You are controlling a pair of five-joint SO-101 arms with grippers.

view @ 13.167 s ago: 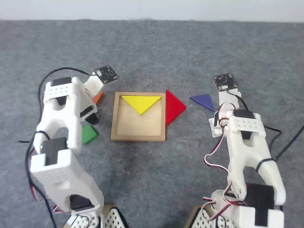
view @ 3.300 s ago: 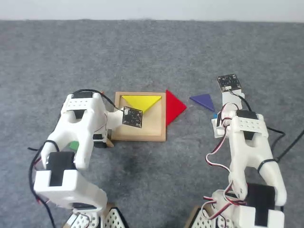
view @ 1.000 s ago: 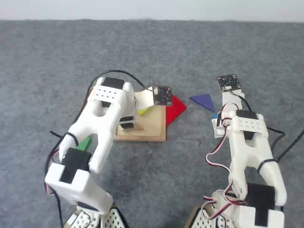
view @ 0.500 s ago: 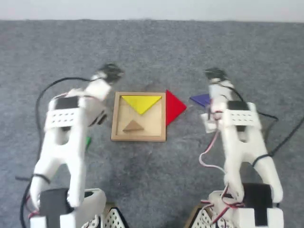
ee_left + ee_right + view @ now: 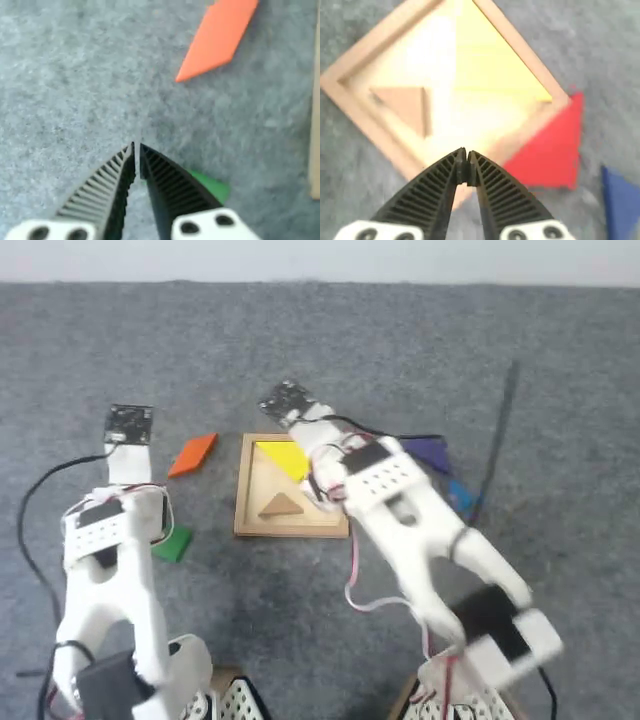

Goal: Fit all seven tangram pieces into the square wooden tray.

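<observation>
1. Your desk (image 5: 300,340) is covered in grey, felt-like carpet with a mottled nap. A pale wall strip (image 5: 300,260) runs along the top of the high view.
2. The square wooden tray (image 5: 290,531) sits at the centre of the high view, its sides parallel to the frame edges. It is light wood with a raised rim.
3. Inside it, the yellow triangle (image 5: 280,456) lies flat with its long edge along the upper rim and its apex pointing down toward the tray's middle.
4. The small tan triangle (image 5: 282,504) lies in the tray's lower half, base toward the bottom of the frame, tip up.
5. The orange parallelogram (image 5: 192,454) lies on the carpet left of the tray, its long axis rising from lower left to upper right. The green piece (image 5: 172,543) is at the tray's lower left, partly behind the left arm.
6. The red triangle (image 5: 550,150) lies against the tray's outer rim. The purple triangle (image 5: 432,452) and the blue piece (image 5: 458,495) lie right of the tray, partly covered by the right arm.
7. Your left claw (image 5: 137,150) has its ribbed black jaws nearly together and grips nothing. It hangs over bare carpet between the orange and green pieces.
8. Your right claw (image 5: 464,152) has its jaws pressed together and is empty. It hangs over the tray's rim beside the red triangle.
</observation>
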